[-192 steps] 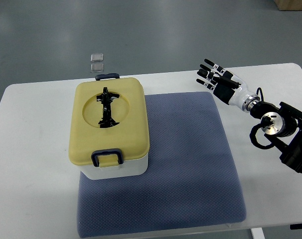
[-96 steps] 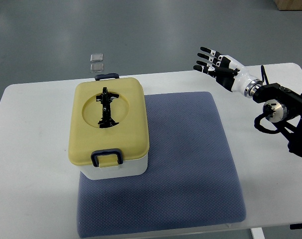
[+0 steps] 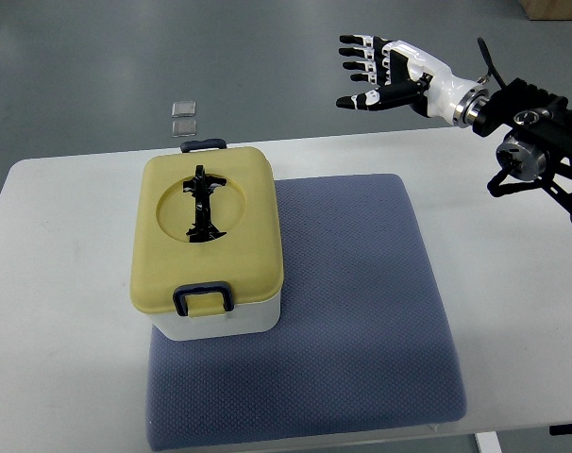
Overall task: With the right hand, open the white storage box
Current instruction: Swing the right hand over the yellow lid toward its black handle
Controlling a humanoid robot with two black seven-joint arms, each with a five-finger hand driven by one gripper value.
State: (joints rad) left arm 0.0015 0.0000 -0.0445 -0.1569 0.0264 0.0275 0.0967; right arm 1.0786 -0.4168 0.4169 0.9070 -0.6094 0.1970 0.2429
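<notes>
White storage box (image 3: 208, 247) sits on the left part of the blue-grey mat (image 3: 352, 311), itself on the white table (image 3: 69, 311); the mat probably keeps the base from sliding when a latch gets pulled. Yellow lid (image 3: 207, 231) is on and looks fully seated, black folding handle (image 3: 202, 204) lying flat in the round recess. Dark latch clips at both short ends: near one (image 3: 203, 300) faces the robot, far one (image 3: 203, 145) at the back, both look down, so nothing is opened yet. Right hand (image 3: 380, 74) is raised beyond the table's far edge, well apart from the box, up and right of it, forearm coming in from the right edge. Fingers are spread and straight, pointing left toward the box side, thumb below them, holding nothing. My read: open-hand approach pose, ready to sweep left and down to a clip. Left arm isn't visible. Two small clear squares (image 3: 183, 117) on the floor behind, irrelevant.
</notes>
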